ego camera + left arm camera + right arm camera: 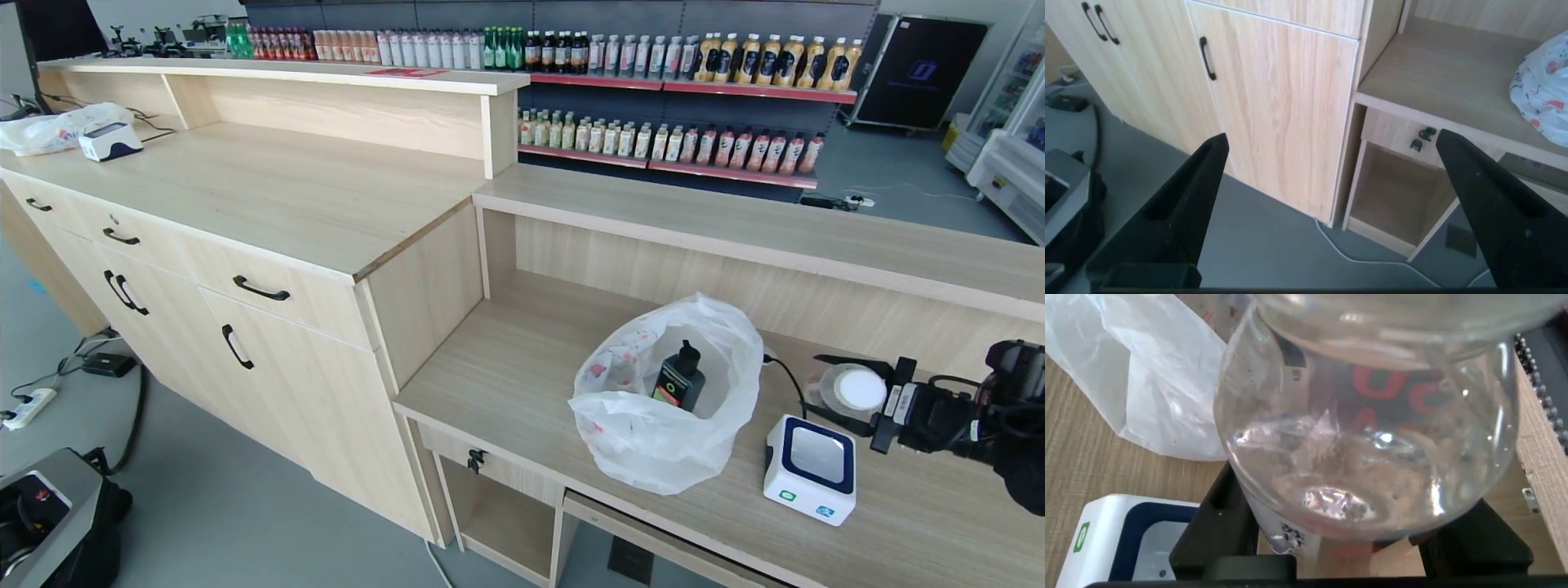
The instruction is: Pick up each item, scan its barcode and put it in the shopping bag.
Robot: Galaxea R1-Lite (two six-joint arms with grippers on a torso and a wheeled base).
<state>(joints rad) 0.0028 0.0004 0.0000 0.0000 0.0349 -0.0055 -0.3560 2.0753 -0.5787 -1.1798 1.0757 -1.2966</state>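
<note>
A white plastic shopping bag [645, 437] stands open on the lower counter with a black bottle [680, 380] upright inside it. To its right lies a white and blue barcode scanner [811, 468]. My right gripper [847, 392] is shut on a clear bottle with a white cap [853, 389], held upright just above and behind the scanner. In the right wrist view the clear bottle [1372, 433] sits close between the black fingers [1229, 531], with the scanner [1135, 543] and the bag [1143, 376] beyond. My left gripper [1331, 212] hangs open and empty, out in front of the cabinets.
The lower counter [522, 359] has a raised back ledge [735, 229] and a taller cabinet [269, 196] on its left. A second scanner [110, 140] and another bag [49, 129] lie far off on that cabinet. Shelves of drinks [669, 98] stand behind.
</note>
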